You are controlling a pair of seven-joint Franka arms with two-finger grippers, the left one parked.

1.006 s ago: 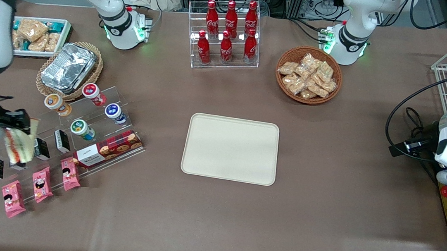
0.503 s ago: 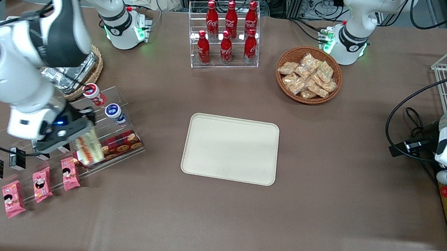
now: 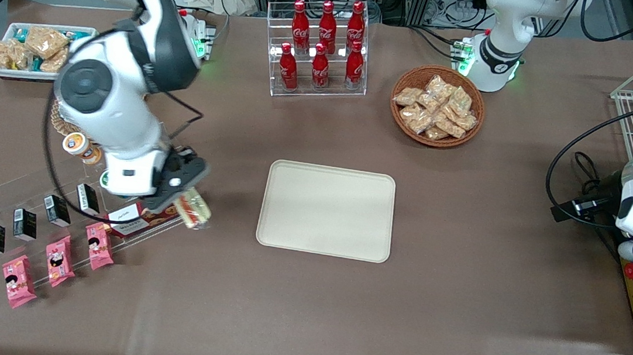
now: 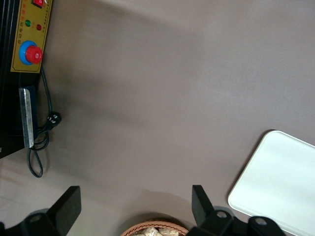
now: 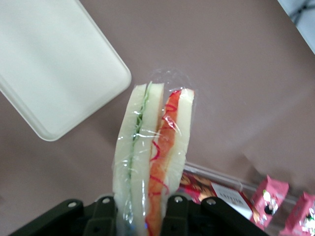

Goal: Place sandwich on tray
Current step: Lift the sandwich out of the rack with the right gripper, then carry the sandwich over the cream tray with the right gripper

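sandwich point(image 3: 193, 210) is held in the air, clamped between the fingers of the right gripper point(image 3: 183, 202); in the right wrist view the sandwich point(image 5: 150, 162) is seen pinched at its base by the gripper point(image 5: 139, 216), with the green filling in one half and the red-orange filling in the other, clear wrap over both. it is carried above the brown table point(image 3: 303, 305), over the edge of the clear display stand nearest the tray, well above the red cookie box point(image 3: 138, 219). tray point(image 3: 327, 210) lies flat mid-table, bare, and is not touched by the sandwich; a strip of table is seen between them. in the right wrist view one rounded corner of the tray point(image 5: 54, 64) is seen near the sandwich tip, with the cookie box point(image 5: 216, 191) and pink packets point(image 5: 268, 194) also in shot. on the stand, small black cartons point(image 3: 24, 223) are lined up, and three pink packets point(image 3: 57, 261) lie nearer the front camera than the cartons. a rack of red cola bottles point(image 3: 322, 49) stands farther from the camera than the tray. a wicker basket point(image 3: 437, 106) of tan packets sits toward the parked arm's end. a white bin point(image 3: 36, 49) of snacks sits toward the working arm's end.
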